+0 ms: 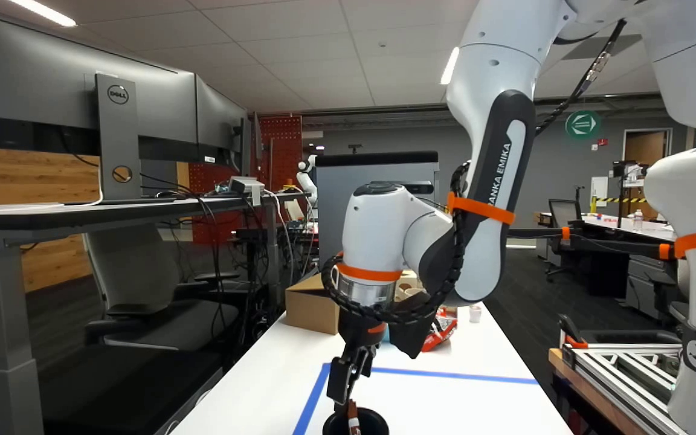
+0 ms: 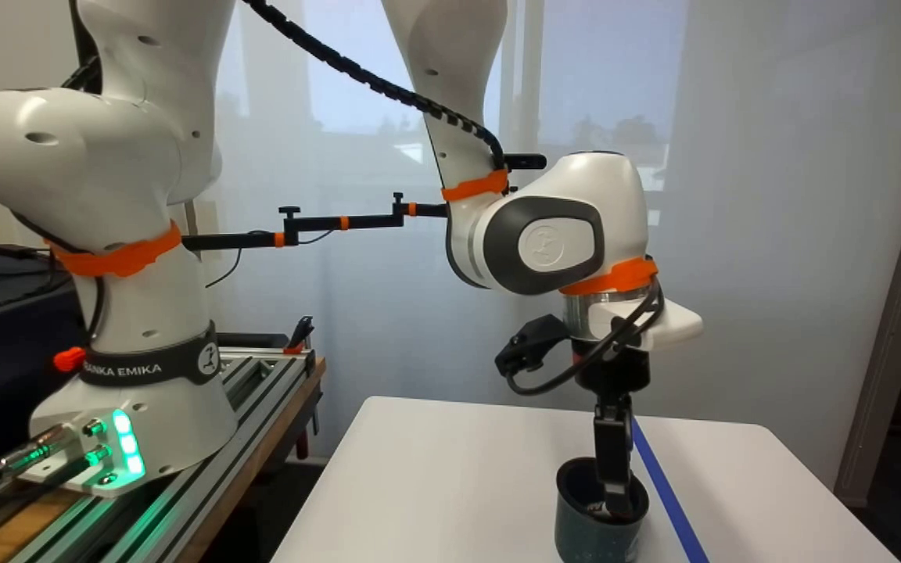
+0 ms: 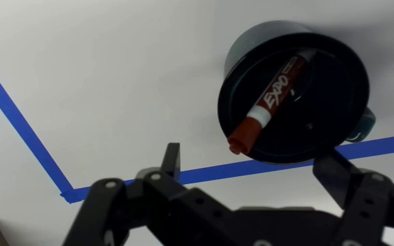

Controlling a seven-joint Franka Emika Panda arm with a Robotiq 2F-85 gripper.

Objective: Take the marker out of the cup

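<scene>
Marker [image 3: 274, 97], Expo by its lettering, is propped aslant inside the dark teal mug [image 2: 587, 533], its red cap [image 3: 246, 134] extended past the rim. The gripper [image 3: 251, 164] is held nearby, its fingers [image 3: 173, 160] well spread and nothing clasped between them; whether the rim is touched cannot be told. If the grip is clamped too low, the rim could be caught along with the cap and the mug tipped; if only the cap is pinched, the barrel might be left behind. The round, seemingly plastic barrel could be rolled by a nudge against the glossy interior. The mug is shaped as a squat cylinder with a handle [image 3: 364, 127]. The smooth white tabletop [image 3: 125, 85] is crossed by blue tape [image 3: 217, 172], and a brown cardboard box [image 1: 312, 309] is placed farther off.
</scene>
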